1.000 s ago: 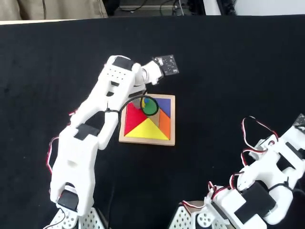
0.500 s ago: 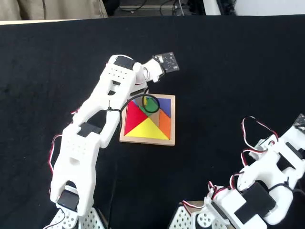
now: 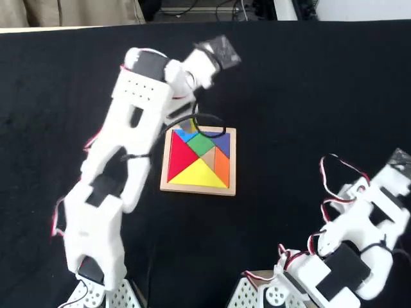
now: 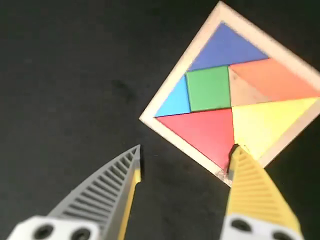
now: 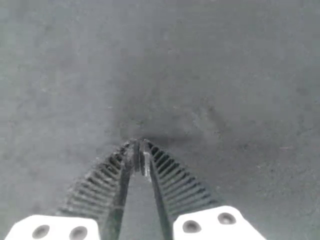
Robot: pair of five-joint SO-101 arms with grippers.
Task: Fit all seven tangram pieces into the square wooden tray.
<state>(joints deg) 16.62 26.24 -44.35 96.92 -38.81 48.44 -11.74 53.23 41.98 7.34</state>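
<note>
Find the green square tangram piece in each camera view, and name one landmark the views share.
High view: green square in the tray's upper middle.
Left wrist view: green square in the tray, beside the light blue triangle.
Right wrist view: faces black table past the right gripper, away from the tray.
Shared landmark, high and left wrist: the red triangle bordering the green square.

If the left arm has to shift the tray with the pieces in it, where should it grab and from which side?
Probably the wooden tray's outer walls on two opposite edges, with the left gripper coming straight down. The tray lies flat on the table and the pieces sit about flush inside its rim, so nothing inside offers a hold. I can't tell whether the fingers would span it.
</note>
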